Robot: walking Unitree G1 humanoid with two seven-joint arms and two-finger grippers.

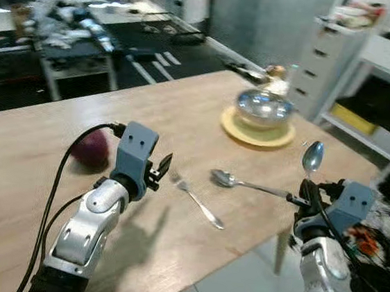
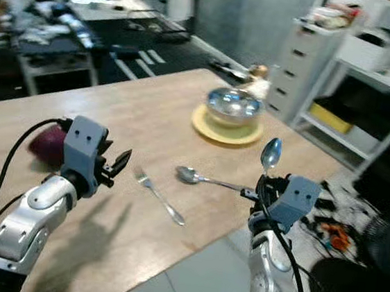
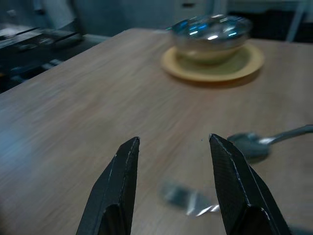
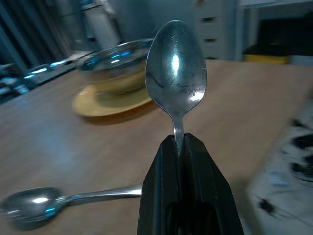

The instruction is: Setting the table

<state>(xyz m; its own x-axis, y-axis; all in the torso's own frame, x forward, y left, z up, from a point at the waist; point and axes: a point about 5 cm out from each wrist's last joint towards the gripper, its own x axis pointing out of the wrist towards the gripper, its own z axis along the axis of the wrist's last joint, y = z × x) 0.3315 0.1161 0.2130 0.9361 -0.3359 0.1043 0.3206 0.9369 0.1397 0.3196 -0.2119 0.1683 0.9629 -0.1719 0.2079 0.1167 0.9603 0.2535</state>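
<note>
My right tool (image 1: 306,197), at the right of the frame, is clenched on an upright silver metal spoon (image 1: 312,157). My left tool (image 3: 171,186) hangs released above a silver fork (image 1: 198,200) on the light wooden surface (image 1: 30,184), beside a second silver spoon (image 1: 236,182).

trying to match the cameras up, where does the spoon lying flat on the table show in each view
Left eye view: spoon lying on the table, centre right, beside the fork.
Right eye view, centre.
Left wrist view, beyond the open left gripper.
Right wrist view, lower corner.
Shared landmark: metal bowl on the yellow plate.
</note>
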